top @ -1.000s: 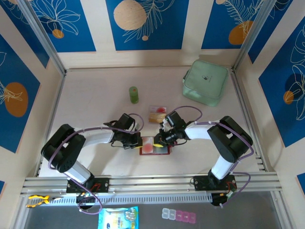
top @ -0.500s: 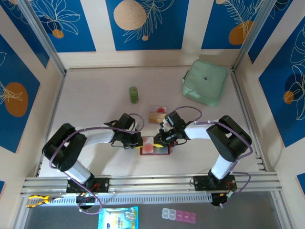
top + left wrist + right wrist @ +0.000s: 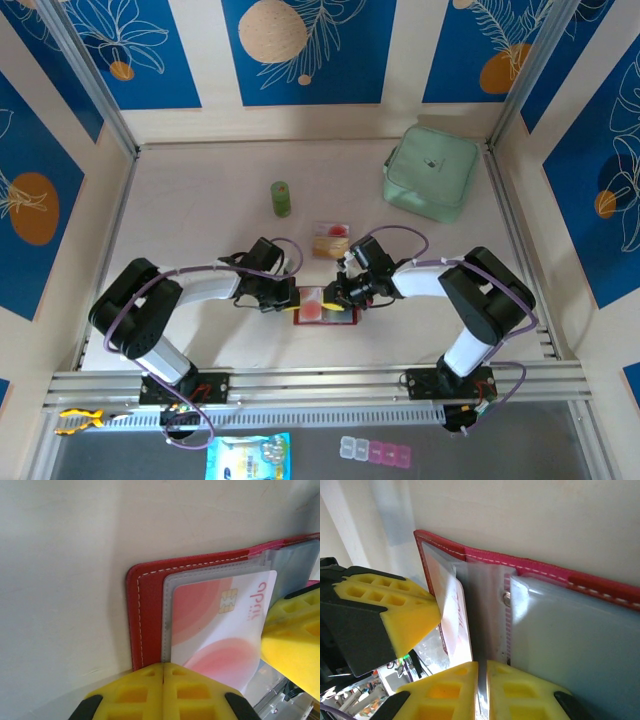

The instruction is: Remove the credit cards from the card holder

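I log a mint-green pouch at the far right corner of the table. A small green bottle stands upright, well to its left. Past the near rail I see a blue packet, a small compartment box and a yellow object.

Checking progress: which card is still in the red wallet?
The pink-and-white chip card, tucked in the card holder's clear pocket; the other cards lie loose on the table behind it.

Red card holder w/ white stitching, pink-white card w/ gold chip, yellow gripper fingers, mint-green pouch, blue-orange wall panels.
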Motion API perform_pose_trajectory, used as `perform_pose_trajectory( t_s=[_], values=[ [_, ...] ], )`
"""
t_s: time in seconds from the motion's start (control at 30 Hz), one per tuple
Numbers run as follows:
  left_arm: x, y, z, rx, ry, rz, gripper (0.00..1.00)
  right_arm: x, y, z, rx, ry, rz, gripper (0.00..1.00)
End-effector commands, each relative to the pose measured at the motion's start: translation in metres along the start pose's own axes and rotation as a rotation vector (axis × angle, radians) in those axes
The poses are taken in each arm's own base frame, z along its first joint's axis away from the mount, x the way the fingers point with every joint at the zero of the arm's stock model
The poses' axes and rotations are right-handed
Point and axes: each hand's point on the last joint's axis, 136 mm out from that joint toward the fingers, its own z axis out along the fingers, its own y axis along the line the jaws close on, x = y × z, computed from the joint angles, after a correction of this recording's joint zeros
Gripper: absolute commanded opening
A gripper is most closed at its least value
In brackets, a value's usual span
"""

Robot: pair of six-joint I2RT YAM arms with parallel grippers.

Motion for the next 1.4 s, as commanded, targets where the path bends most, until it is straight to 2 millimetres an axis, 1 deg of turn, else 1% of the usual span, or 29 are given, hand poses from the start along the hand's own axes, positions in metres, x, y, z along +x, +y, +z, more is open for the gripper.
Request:
perform_pose_trajectory(
  t_s=[0.0,0.23,0.4,0.53,0.7,0.83,1.07,1.23,1.37],
  values=[
    [0.014,0.034,0.009,-0.121,0.049,-0.045,0.00,0.003,0.007,0.006,-0.037,0.037,-0.005,0.14],
    [0.014,0.034,0.009,-0.125,0.051,-0.042,0.00,0.002,0.006,0.008,-0.033,0.042,0.000,0.15],
    [0.014,0.034,0.009,-0.126,0.050,-0.043,0.00,0.002,-0.004,-0.001,0.000,-0.004,0.020,0.15],
    [0.013,0.033,0.009,-0.126,0.051,-0.042,0.00,0.002,-0.002,-0.007,-0.021,-0.020,0.009,0.17],
    [0.013,0.033,0.010,-0.127,0.054,-0.041,0.00,0.004,0.003,-0.003,-0.058,0.014,-0.005,0.19],
    [0.012,0.033,0.010,-0.128,0.053,-0.042,0.00,0.004,0.004,0.002,-0.079,0.030,0.001,0.20],
    [0.013,0.034,0.009,-0.132,0.054,-0.044,0.00,0.003,0.006,0.007,-0.088,0.049,-0.002,0.18],
    [0.014,0.034,0.009,-0.133,0.054,-0.044,0.00,0.003,0.009,0.009,-0.089,0.053,-0.010,0.14],
    [0.015,0.036,0.008,-0.140,0.056,-0.046,0.00,0.003,0.004,0.005,-0.066,0.032,-0.003,0.09]
  ],
)
